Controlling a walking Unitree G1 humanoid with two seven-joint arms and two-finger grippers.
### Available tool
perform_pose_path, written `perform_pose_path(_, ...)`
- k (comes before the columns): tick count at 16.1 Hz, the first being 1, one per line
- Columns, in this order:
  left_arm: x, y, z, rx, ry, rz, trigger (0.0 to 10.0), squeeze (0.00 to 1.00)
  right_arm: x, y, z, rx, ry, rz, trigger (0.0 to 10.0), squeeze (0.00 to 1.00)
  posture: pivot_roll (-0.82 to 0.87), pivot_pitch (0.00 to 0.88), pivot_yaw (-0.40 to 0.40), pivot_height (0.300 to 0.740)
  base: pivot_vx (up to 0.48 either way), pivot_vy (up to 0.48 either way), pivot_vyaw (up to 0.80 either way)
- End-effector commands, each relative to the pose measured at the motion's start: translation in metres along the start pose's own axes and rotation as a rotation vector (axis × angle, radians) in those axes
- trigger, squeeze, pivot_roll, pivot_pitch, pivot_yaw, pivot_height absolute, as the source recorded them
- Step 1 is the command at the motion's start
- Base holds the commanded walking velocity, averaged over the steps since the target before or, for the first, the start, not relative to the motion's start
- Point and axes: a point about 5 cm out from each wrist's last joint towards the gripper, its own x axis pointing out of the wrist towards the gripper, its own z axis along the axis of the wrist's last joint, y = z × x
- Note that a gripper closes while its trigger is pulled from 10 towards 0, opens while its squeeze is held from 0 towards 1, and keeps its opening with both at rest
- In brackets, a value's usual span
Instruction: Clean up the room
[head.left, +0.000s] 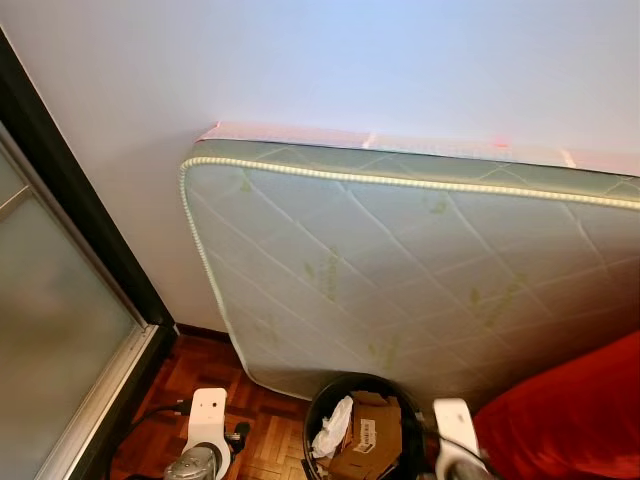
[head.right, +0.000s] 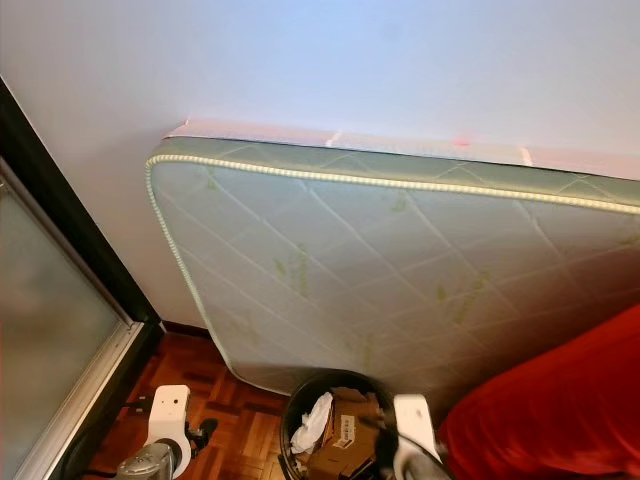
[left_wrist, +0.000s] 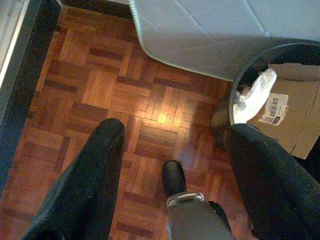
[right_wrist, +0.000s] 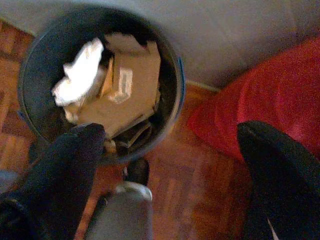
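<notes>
Below, both end effectors are hanging wide and empty: left end effector (left_wrist: 170, 145) over parquet floor (left_wrist: 115, 95), right end effector (right_wrist: 165, 145) just right of the black waste bin (right_wrist: 172, 75) holding cardboard (right_wrist: 132, 85) and seemingly crumpled paper (right_wrist: 80, 75).

Black round bin (head.left: 350, 400) upright on floor, holding cardboard (head.left: 368, 440), white crumpled paper (head.left: 333, 428)

Mattress (head.left: 420, 270) ran off the right edge; its lower right corner sat behind the red cushion (head.left: 570, 420), which was itself cut by the right and bottom edges. Bin (head.left: 362, 425) clipped at the bottom edge, right side partly hidden by the right arm. Cardboard (right_wrist: 131, 85) label too small to read. Right wrist picture was motion-blurred; white crumpled item (right_wrist: 79, 77) in the bin unidentifiable. Sliding door (head.left: 50, 330) cropped at the left.
</notes>
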Motion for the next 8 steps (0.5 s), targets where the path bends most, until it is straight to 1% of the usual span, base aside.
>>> perform_pose_path(1,-0.002,0.006,-0.010,0.012,0.047,0.014,10.0,0.00,-0.006,-0.034,-0.021,0.043,0.034,-0.067,10.0,0.00,0.00,0.000,0.011,0.740,0.000,0.000,0.00)
perform_pose_path(3,-0.004,0.008,-0.014,0.017,0.060,0.014,10.0,0.00,-0.008,-0.042,-0.023,0.080,0.035,-0.096,10.0,0.00,0.00,0.000,0.016,0.740,0.000,0.000,0.00)
perform_pose_path(5,-0.004,0.010,-0.016,0.018,0.066,0.017,10.0,0.00,-0.008,-0.044,-0.020,0.104,0.022,-0.109,10.0,0.00,0.00,0.000,0.019,0.740,0.000,0.000,0.00)
perform_pose_path(6,-0.005,0.012,-0.017,0.019,0.069,0.019,10.0,0.00,-0.007,-0.045,-0.018,0.115,0.015,-0.114,10.0,0.00,0.00,0.000,0.021,0.740,0.000,0.000,0.00)
perform_pose_path(8,-0.005,0.014,-0.018,0.023,0.074,0.023,10.0,0.00,-0.006,-0.041,-0.011,0.138,-0.011,-0.108,10.0,0.00,0.00,0.000,0.030,0.740,0.000,0.000,0.00)
